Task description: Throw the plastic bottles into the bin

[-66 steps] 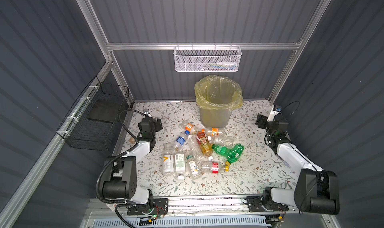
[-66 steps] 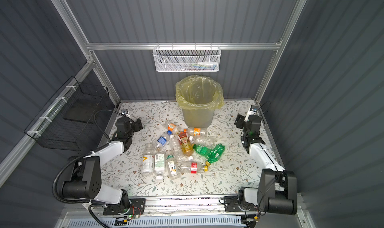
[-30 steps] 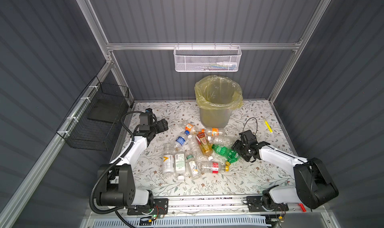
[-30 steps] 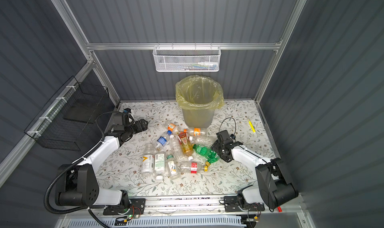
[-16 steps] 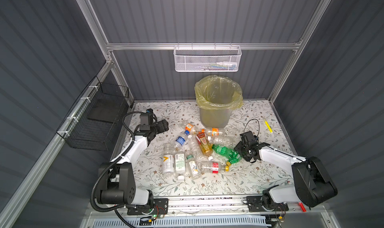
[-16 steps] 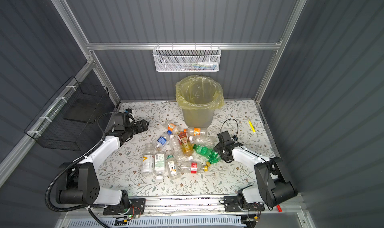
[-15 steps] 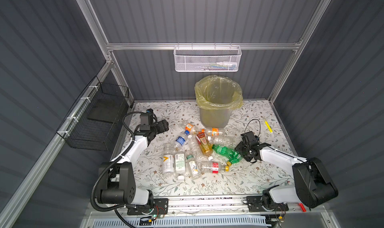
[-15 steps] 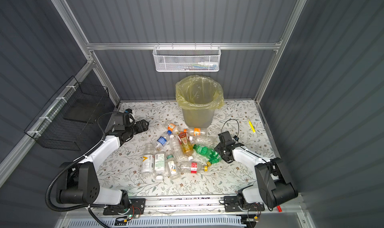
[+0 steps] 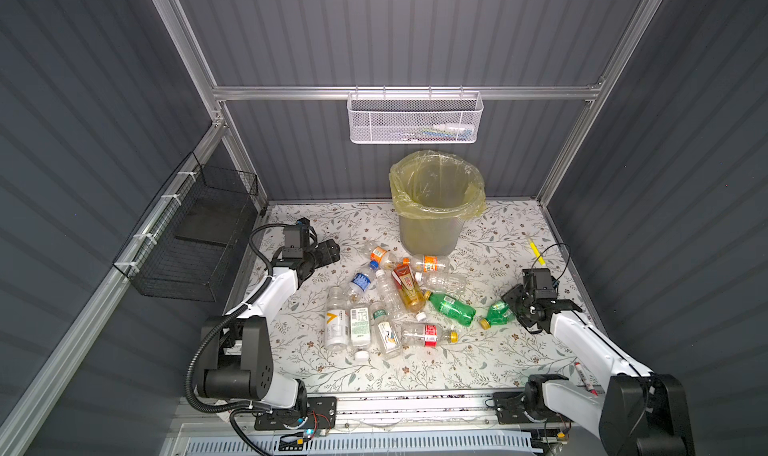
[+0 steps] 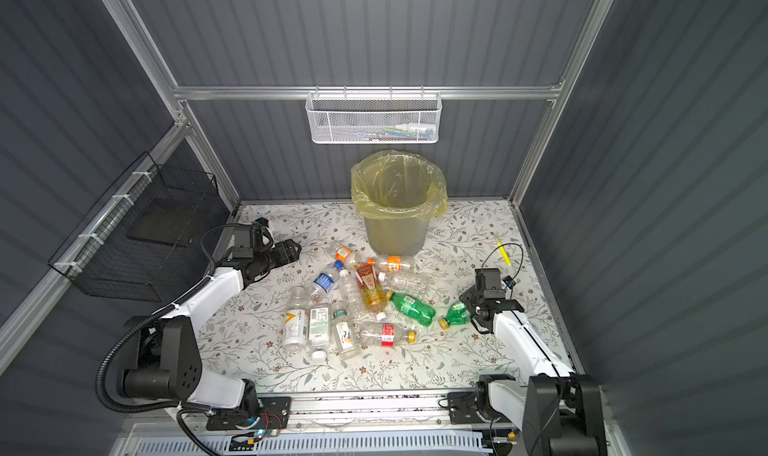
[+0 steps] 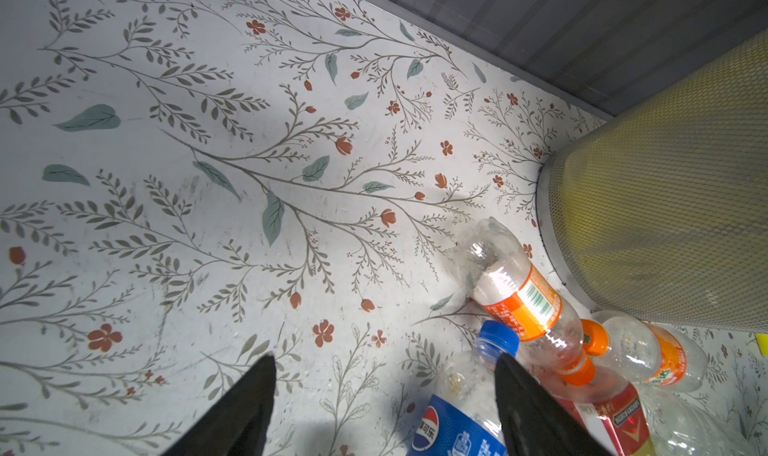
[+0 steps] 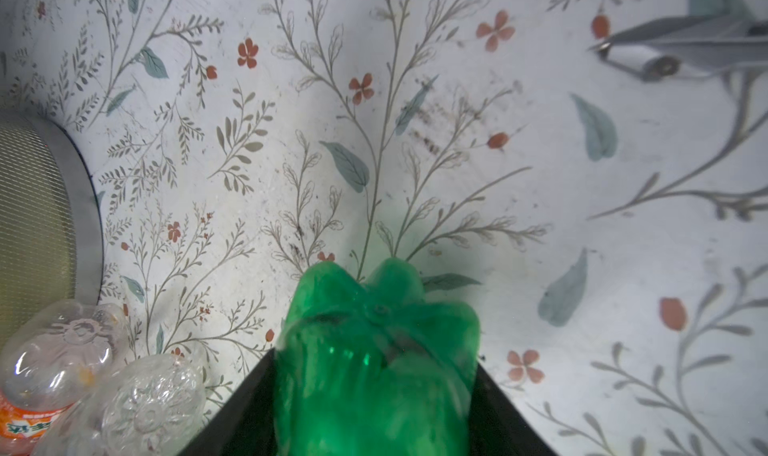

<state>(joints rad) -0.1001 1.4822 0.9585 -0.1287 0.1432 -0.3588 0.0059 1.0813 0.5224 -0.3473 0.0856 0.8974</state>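
right claw (image 12: 372, 364) clamped on the crushed green bottle (image 12: 376, 350), gripped at its base end. in both top views its yellow cap end points at the pile. cannot tell if it is off the table (image 9: 478, 360) yet.

left claw (image 11: 386, 391) jaws apart, nothing between them, low over bare table at the pile's edge. the fingers sit well short of the blue-cap bottle (image 11: 496, 339).

bin (image 9: 430, 235) stands at the back, upright, yellow bag (image 9: 436, 208) folded loosely over its rim. no bottle seen inside. the other bottles (image 9: 390, 300) lie on the table in front of it, several touching or overlapping, two against the bin's foot.

judgement: first bottle in hand, task barely begun.

risks:
- the bottle is thin and already crushed. a hold so far from the cap may let it swing or squirm out on the lift.
- the bin is much taller than the bottles. a low carry would hit the wall or snag the loose bag and could tip the bin.
- releasing short of the rim drops the bottle onto the pile and scatters it. releasing late sends it behind the bin, hard to reach.
- the left claw is near round bottles. a sideways nudge would roll them, perhaps under the right arm's path.
- both arms heading for the bin together could collide.
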